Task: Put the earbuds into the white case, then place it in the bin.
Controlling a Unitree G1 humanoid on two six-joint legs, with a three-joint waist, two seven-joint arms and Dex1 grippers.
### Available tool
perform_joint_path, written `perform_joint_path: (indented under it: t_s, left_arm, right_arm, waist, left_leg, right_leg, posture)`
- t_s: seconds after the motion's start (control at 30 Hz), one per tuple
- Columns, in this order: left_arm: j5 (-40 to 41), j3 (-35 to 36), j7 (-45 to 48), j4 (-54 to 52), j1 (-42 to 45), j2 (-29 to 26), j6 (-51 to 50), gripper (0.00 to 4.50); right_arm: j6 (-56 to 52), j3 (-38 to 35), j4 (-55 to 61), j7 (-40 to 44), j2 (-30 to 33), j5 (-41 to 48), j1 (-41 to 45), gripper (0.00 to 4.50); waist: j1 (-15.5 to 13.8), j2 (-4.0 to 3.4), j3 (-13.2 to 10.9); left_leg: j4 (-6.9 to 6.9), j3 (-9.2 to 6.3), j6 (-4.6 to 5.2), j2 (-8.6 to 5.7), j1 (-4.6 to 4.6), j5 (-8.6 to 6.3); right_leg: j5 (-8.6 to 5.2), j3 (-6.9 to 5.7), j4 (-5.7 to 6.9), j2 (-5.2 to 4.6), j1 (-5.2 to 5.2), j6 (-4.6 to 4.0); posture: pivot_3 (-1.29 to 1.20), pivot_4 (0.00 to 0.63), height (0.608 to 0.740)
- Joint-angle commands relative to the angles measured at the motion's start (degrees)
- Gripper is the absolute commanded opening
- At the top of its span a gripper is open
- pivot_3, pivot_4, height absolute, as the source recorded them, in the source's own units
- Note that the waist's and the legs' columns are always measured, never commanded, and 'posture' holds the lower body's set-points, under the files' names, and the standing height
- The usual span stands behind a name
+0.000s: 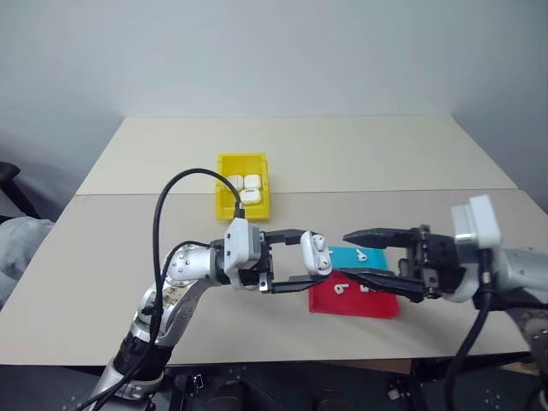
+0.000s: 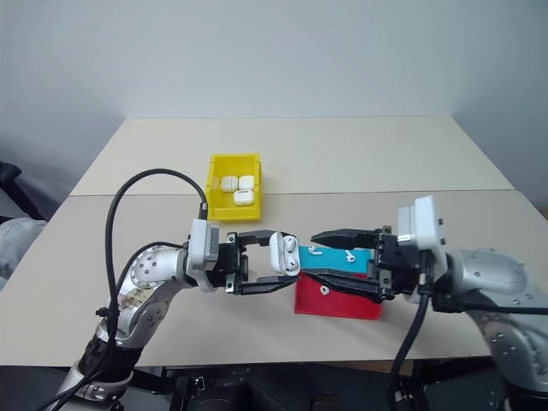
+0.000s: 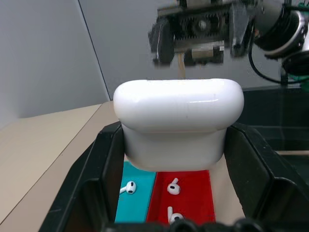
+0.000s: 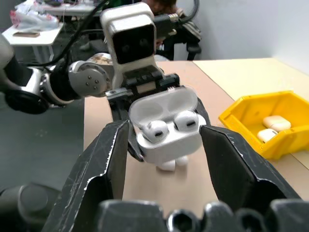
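Up close, both earbuds (image 4: 166, 126) inside open white case (image 4: 166, 130), left hand (image 1: 295, 261) clamping it, right hand (image 1: 364, 255) apart, empty.

There are two tools: the left tool (image 1: 301, 261) and the right tool (image 1: 358, 253). There is one open white case (image 1: 314, 253) up in the air, and two earbuds (image 4: 156, 129) sit inside it. There is one yellow bin (image 1: 224, 184), and three more white cases (image 1: 251, 181) lie in it. That makes four cases in all. There is one flat tray (image 1: 377, 305), part teal and part red. Four loose earbuds (image 3: 127, 188) lie on it, two on the teal part and two on the red part. So I count six earbuds. There are two tabletops (image 1: 342, 145) pushed together.
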State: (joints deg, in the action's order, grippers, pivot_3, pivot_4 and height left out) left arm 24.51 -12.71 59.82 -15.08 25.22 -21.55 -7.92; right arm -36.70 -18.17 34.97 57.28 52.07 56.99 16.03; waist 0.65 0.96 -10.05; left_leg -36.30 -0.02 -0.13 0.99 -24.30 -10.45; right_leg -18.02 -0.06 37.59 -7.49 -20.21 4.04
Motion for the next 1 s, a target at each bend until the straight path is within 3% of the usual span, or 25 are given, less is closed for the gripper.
perform_joint_path:
  t_s: [0.03,0.2,0.47,0.63,0.77,1.0]
  left_arm:
    - [-2.4,-2.0,0.6,1.7,2.5,0.8,1.8,2.78]
    - [-5.1,-4.1,0.5,3.9,3.9,2.2,2.9,2.78]
    - [-7.7,-5.6,-0.2,6.2,4.9,4.3,3.9,2.78]
    - [-8.0,-5.2,-0.2,6.2,4.9,4.2,4.1,2.78]
    - [-7.0,-4.2,-0.1,4.9,3.9,3.9,4.5,2.78]
    - [-6.4,-2.7,-0.1,4.6,3.1,3.0,5.2,2.78]
  right_arm:
    - [-1.8,1.0,-0.4,-0.8,2.8,2.3,7.2,1.88]
    - [-3.6,10.1,-1.8,-0.9,5.1,-4.0,16.1,0.08]
    - [-2.0,23.0,-2.8,3.4,4.1,-14.5,22.3,0.03]
    - [-0.4,26.7,-3.7,4.8,3.2,-20.2,23.0,0.03]
    - [2.7,26.0,-4.8,7.1,4.8,-23.9,20.5,0.03]
    - [3.0,19.7,-5.8,7.8,4.4,-20.8,18.6,0.03]
  waist:
    - [0.1,0.0,0.0]
    - [0.0,0.01,0.0]
    - [-0.1,0.01,0.0]
    - [0.0,0.01,0.0]
    - [0.0,0.01,0.0]
    - [0.0,0.01,0.0]
  left_leg:
    - [0.01,0.0,0.0,0.0,0.0,0.0]
    - [0.02,-0.02,0.0,0.01,-0.05,0.0]
    - [-0.02,-0.03,0.0,0.01,-0.1,0.0]
    - [-0.02,-0.03,0.0,0.0,-0.1,0.0]
    - [-0.03,-0.03,0.0,0.01,-0.1,0.0]
    - [-0.05,-0.02,0.0,0.01,-0.1,0.0]
  right_leg:
    - [0.0,0.01,0.0,0.0,-0.01,0.0]
    - [0.0,-0.03,-0.06,0.0,-0.04,0.0]
    - [0.0,-0.04,-0.05,0.0,-0.07,0.01]
    - [0.0,-0.03,-0.03,0.0,-0.1,0.01]
    - [0.0,-0.03,-0.03,0.0,-0.09,0.01]
    - [0.0,-0.02,0.0,0.0,-0.09,0.0]
  posture:
    - [0.0,0.15,0.74]
    - [0.0,0.15,0.74]
    - [0.0,0.15,0.74]
    - [0.0,0.15,0.74]
    - [0.0,0.15,0.74]
    - [0.0,0.15,0.74]
